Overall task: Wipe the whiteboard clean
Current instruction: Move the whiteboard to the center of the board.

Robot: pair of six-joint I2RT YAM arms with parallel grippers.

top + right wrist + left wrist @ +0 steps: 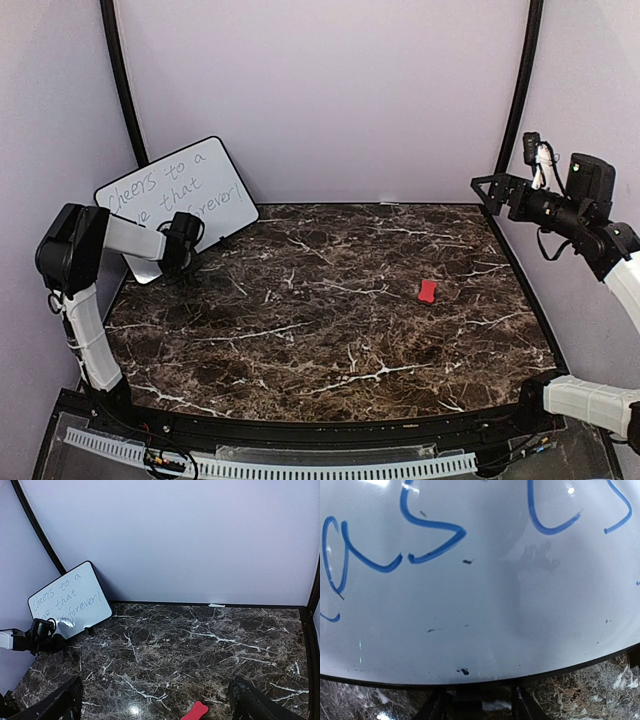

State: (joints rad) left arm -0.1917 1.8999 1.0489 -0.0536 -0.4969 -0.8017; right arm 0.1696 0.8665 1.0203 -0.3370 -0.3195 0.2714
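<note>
**A:** Where is the board?

**B:** The whiteboard (200,175) stands propped in the far-left corner of the surface (320,340). It is tilted back toward the wall (320,90), and its face carries marker writing not yet wiped.

**A:** How do you expect it to handle?

**B:** Light and stiff, I'd judge: a thin panel with a slick, glossy face. Leaning as it does, a push on the face could slide it or tip it. The best place to hold it is the black frame (570,667) along an edge, so it is braced while something rubs across it.

**A:** And the left arm?

**B:** It reaches forward, low, with the elbow folded by the left wall. The left hand (183,240) sits right at the board's lower edge. From the wrist, the board fills almost the whole view, and only dark stubs of the fingers (436,707) show below the frame. I cannot tell whether they are clamped on that edge or merely close to it.

**A:** The right arm?

**B:** It is raised high at the right side, well apart from the board, and looks across the surface. The right hand (487,192) is spread wide with nothing in it. The red eraser (428,291) lies on the surface right of centre, untouched and nearer that arm.
</note>
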